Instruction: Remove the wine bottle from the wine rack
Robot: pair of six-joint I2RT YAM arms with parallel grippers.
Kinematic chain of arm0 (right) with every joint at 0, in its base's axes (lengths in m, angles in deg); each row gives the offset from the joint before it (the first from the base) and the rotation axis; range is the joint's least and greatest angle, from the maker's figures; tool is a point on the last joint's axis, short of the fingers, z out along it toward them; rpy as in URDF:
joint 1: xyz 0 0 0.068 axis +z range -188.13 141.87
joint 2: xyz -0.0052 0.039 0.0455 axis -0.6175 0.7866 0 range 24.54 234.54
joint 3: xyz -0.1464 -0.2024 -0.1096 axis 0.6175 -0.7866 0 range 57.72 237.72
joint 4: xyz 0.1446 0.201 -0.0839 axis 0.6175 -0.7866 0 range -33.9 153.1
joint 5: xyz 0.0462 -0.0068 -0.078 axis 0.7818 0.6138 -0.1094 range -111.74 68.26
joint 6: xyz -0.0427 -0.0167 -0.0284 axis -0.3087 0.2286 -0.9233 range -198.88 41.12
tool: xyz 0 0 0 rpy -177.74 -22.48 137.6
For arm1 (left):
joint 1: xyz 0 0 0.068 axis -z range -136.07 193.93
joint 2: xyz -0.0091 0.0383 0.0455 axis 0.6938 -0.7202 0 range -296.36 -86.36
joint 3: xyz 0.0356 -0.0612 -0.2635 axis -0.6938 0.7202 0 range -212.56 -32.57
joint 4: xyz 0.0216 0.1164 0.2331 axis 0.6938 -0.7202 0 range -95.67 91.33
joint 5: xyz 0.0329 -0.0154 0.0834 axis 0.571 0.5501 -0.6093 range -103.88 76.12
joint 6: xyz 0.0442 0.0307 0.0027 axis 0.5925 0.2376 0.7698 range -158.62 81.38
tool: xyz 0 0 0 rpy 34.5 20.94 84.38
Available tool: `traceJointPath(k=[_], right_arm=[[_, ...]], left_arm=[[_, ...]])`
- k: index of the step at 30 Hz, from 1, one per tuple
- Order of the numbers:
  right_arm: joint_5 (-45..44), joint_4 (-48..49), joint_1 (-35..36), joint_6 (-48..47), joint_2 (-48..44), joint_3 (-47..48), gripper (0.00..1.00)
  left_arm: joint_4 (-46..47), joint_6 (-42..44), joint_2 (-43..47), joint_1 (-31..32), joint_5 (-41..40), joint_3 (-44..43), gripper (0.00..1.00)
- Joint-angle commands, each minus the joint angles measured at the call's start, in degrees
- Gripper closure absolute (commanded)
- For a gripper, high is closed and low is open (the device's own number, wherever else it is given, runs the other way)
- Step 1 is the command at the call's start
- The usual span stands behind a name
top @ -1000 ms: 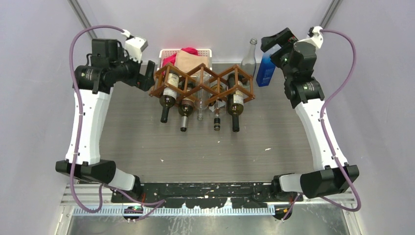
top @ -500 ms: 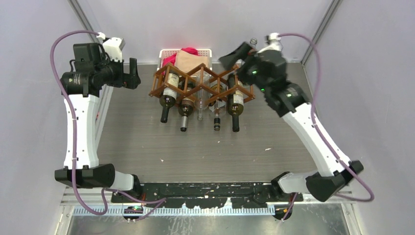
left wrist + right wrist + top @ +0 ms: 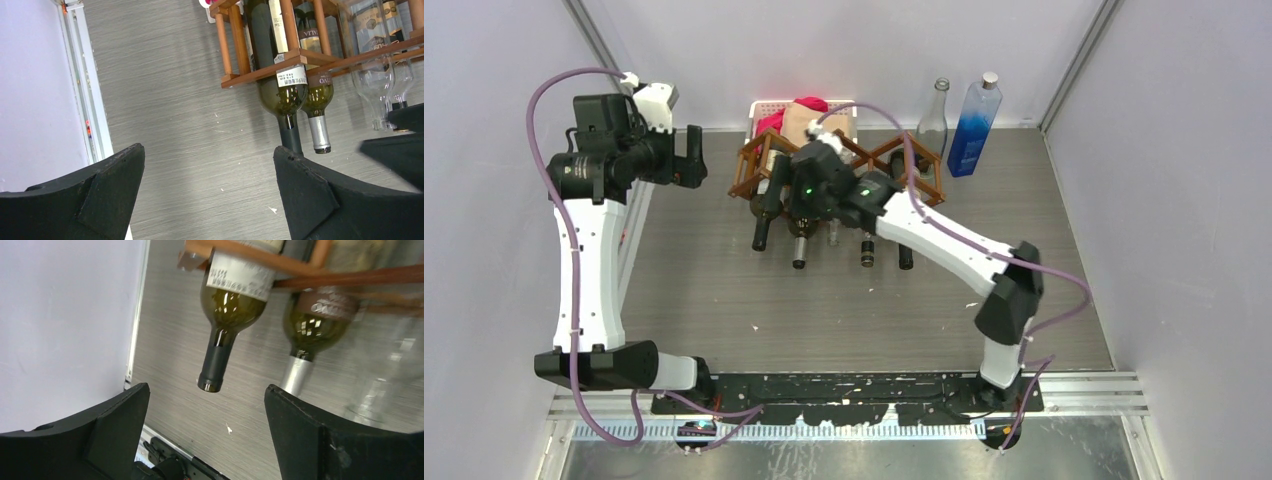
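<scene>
- Right jaws: spread wide and empty, over the left end of the wine rack [image 3: 921, 165].
- Between them shows the black-capped neck of the leftmost wine bottle [image 3: 227, 305], lying in the rack.
- Left jaws: also agape, holding nothing, off to the rack's left.
- Five bottles lie in the rack on the bench [image 3: 724, 290].
- Behind stand two more: a clear glass bottle [image 3: 934, 125] and a blue bottle [image 3: 975, 125].

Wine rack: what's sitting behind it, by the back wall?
A white plastic basket holding red and tan cloths, plus a clear glass bottle behind the right end. The wine rack and right arm cover the basket's front, so its deeper contents cannot be seen.
</scene>
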Motion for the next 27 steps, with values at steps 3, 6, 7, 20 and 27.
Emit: traceJointPath(k=[3,6,7,20,27], right_arm=[[2.31,0.73,2.33,0.64,8.96,7.66,0.14],[2.86,1.72,2.37,1.01,12.39,8.73,0.17],[2.88,2.03,2.37,1.17,13.08,8.91,0.17],[2.96,6.16,2.56,4.13,20.83,11.86,0.32],[2.76,7.62,2.84,4.64,22.67,11.89,0.44]], left_arm=[[-0.75,1.26,0.95,-0.18,1.42,0.3,0.0],[-0.5,1.58,1.81,-0.21,1.82,1.48,0.0],[-0.46,1.73,2.1,-0.24,1.87,1.77,0.0],[-0.81,3.32,4.33,-0.24,4.53,2.79,0.0],[-1.19,3.59,4.42,-0.23,5.32,2.43,0.0]])
